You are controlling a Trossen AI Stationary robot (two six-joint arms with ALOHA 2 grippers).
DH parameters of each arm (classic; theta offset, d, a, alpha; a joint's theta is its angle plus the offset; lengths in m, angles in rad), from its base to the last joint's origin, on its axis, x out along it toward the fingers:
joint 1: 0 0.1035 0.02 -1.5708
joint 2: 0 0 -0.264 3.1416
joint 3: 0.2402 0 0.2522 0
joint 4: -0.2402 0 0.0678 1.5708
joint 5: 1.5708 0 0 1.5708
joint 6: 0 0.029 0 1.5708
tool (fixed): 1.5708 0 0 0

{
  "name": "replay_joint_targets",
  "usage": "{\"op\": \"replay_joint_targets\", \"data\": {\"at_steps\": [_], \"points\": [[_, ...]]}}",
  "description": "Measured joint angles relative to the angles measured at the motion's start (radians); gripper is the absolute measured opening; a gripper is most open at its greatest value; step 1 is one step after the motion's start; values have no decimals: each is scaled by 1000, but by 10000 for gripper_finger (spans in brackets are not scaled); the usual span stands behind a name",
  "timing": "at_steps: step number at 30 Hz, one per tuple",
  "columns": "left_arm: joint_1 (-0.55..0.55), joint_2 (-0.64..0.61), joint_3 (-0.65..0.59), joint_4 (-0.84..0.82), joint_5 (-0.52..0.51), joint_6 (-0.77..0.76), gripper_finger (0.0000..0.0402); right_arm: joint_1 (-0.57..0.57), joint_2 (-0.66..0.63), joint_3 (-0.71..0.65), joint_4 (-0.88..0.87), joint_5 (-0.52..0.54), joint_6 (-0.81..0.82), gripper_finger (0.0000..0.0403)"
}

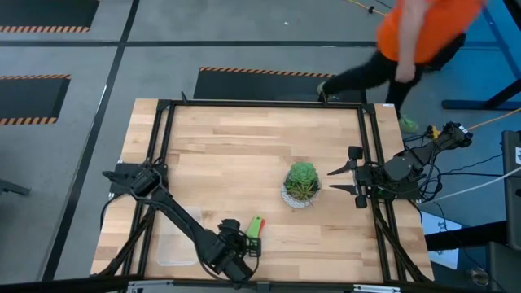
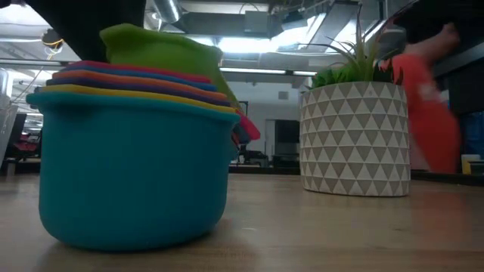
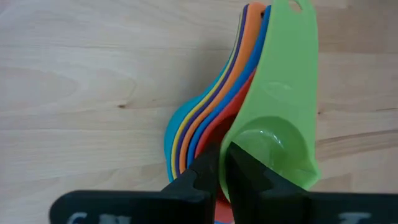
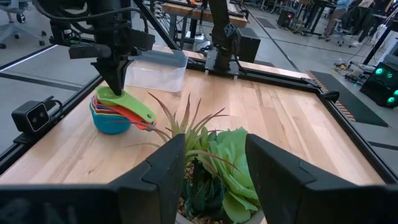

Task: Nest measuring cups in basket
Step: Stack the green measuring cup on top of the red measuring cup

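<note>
- My left gripper (image 3: 222,163) is clenched on the green cup's (image 3: 273,146) rim, atop the cup stack (image 4: 115,112) at the table's (image 1: 236,146) 6 o'clock edge.
- Basket (image 4: 155,70) sits near the stack's 9 o'clock.
- My right gripper (image 1: 356,181) waits at 3 o'clock, fingers parted, grasping nothing, beside the plant (image 1: 302,184).

One stack of nested measuring cups (image 4: 118,111), at least six colours showing; one basket (image 4: 155,70); one potted plant (image 1: 302,184); two grippers; one person (image 1: 415,41) at one o'clock

two slender matte-black jointed robot arms (image 1: 183,218) with trailing black cables, each ending in blocky angular black fingers (image 4: 165,171).
</note>
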Motion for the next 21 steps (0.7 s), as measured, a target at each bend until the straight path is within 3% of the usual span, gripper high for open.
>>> {"op": "replay_joint_targets", "data": {"at_steps": [12,21], "points": [[0,0,0,16,-1,7,89,0,0,0,-2,0,0,173],[-7,0,0,17,1,6,95,0,0,0,-3,0,0,173]]}}
